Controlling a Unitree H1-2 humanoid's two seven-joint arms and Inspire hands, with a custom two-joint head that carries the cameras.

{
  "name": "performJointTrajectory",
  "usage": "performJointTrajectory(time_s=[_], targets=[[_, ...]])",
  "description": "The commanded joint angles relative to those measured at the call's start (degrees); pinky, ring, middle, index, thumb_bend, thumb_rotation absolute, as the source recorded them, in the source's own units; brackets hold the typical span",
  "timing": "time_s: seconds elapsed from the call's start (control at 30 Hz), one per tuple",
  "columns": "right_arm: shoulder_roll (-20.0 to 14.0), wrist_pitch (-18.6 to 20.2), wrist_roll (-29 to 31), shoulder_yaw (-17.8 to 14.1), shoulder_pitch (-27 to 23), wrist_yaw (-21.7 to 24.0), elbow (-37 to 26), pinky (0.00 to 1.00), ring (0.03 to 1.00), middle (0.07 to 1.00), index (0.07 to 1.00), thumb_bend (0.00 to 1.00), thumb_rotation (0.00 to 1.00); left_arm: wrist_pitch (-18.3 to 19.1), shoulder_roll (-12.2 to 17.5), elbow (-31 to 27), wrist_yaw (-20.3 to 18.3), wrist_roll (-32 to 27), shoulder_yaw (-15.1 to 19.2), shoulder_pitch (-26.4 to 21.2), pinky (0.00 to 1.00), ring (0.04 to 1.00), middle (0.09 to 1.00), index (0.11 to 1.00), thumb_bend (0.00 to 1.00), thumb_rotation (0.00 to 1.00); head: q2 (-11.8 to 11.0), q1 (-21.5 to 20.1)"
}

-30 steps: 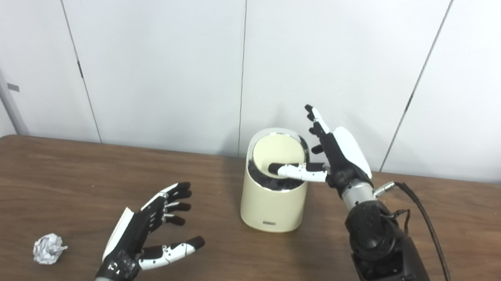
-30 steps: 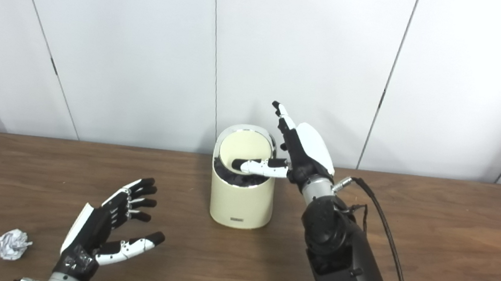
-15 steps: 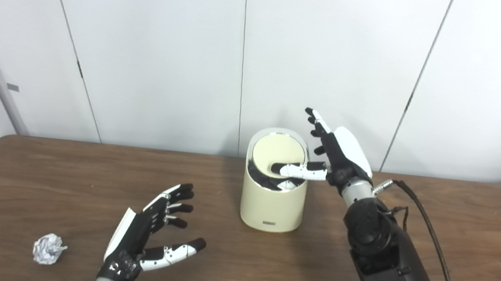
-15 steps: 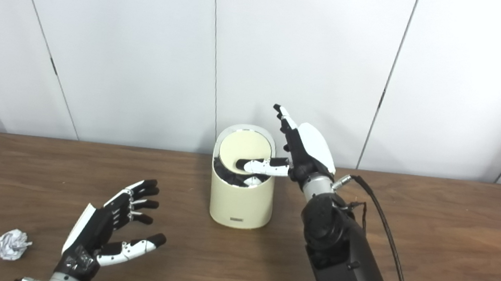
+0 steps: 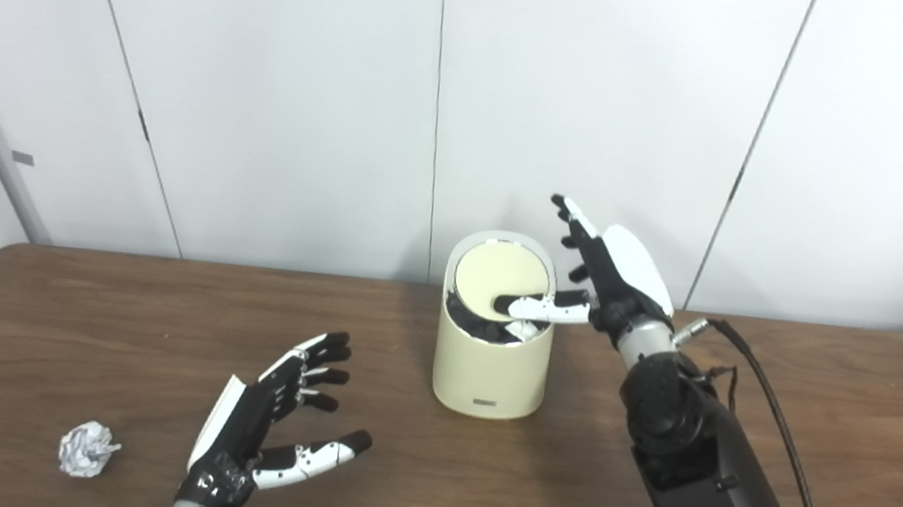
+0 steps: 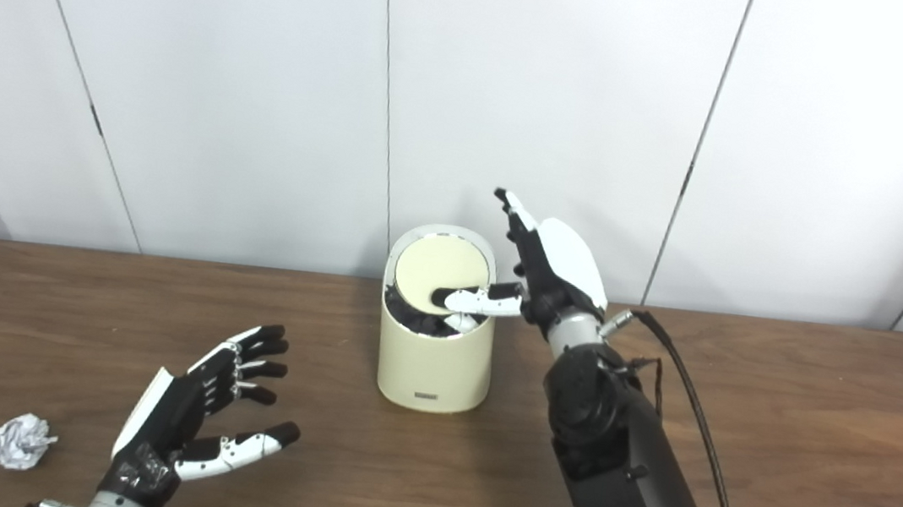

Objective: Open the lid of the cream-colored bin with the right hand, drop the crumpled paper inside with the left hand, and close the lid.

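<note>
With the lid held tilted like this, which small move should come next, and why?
Probably the right hand should move up slightly, its thumb lifting the lid further open. The left hand is open and empty above the table, the paper lies untouched beside it, and the right hand already has its thumb on the tilted lid of the cream-colored bin.

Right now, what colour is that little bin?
Cream-coloured bin, with a dark lining inside; clearest in the left eye view.
</note>
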Motion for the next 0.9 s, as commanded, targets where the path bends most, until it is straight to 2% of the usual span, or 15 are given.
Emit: performJointTrajectory(time_s=[0.0, 0.3, 0.57, 0.67, 0.7, 0.73, 0.87], targets=[[-1.18, 0.19, -1.69, 0.29, -1.49, -0.25, -0.8, 0.62, 0.835, 0.932, 0.932, 0.81, 0.11, -0.56, 0.48, -2.35, 0.17, -0.25, 0.29, -1.16, 0.66, 0.771, 0.846, 0.866, 0.7, 0.14, 0.05, 0.06], [-2.63, -0.84, -4.7, 2.71, -0.9, -0.47, -2.09, 0.64, 0.845, 0.948, 0.924, 0.91, 0.1, -0.46, 0.46, -2.54, -0.17, -0.5, 0.2, -1.21, 0.64, 0.768, 0.85, 0.867, 0.69, 0.13, 0.57, 0.18], [-2.9, -1.47, -5.99, 3.58, -0.73, -0.78, -2.87, 0.7, 0.874, 0.95, 0.93, 0.89, 0.14, -0.56, 0.33, -2.41, -0.2, -0.63, 0.23, -1.28, 0.64, 0.764, 0.85, 0.865, 0.69, 0.12, 0.62, 0.24], [-1.92, -1.73, -3.11, 1.64, -0.26, -0.84, -3.92, 0.7, 0.877, 0.948, 0.93, 0.79, 0.25, -0.42, 0.31, -2.5, -0.15, -0.57, 0.25, -1.27, 0.63, 0.765, 0.847, 0.865, 0.69, 0.12, 0.65, 0.21], [-1.31, -1.81, -1.25, 0.34, -0.02, -0.89, -4.46, 0.7, 0.876, 0.944, 0.932, 0.73, 0.34, -0.42, 0.35, -2.49, -0.19, -0.65, 0.27, -1.28, 0.63, 0.766, 0.846, 0.864, 0.69, 0.12, 0.65, 0.07], [-0.67, -2.04, 0.72, -1.09, 0.21, -1.09, -4.9, 0.7, 0.871, 0.936, 0.93, 0.7, 0.38, -0.46, 0.4, -2.46, -0.24, -0.73, 0.28, -1.3, 0.63, 0.766, 0.847, 0.863, 0.69, 0.13, 0.65, 0.07], [0.76, -5.24, 7.2, -6.03, 1.82, -2.72, -6.07, 0.68, 0.85, 0.915, 0.921, 0.65, 0.49, -0.78, 0.53, -2.24, -0.24, -0.6, 0.28, -1.36, 0.63, 0.766, 0.848, 0.865, 0.69, 0.13, 0.65, 0.07]])
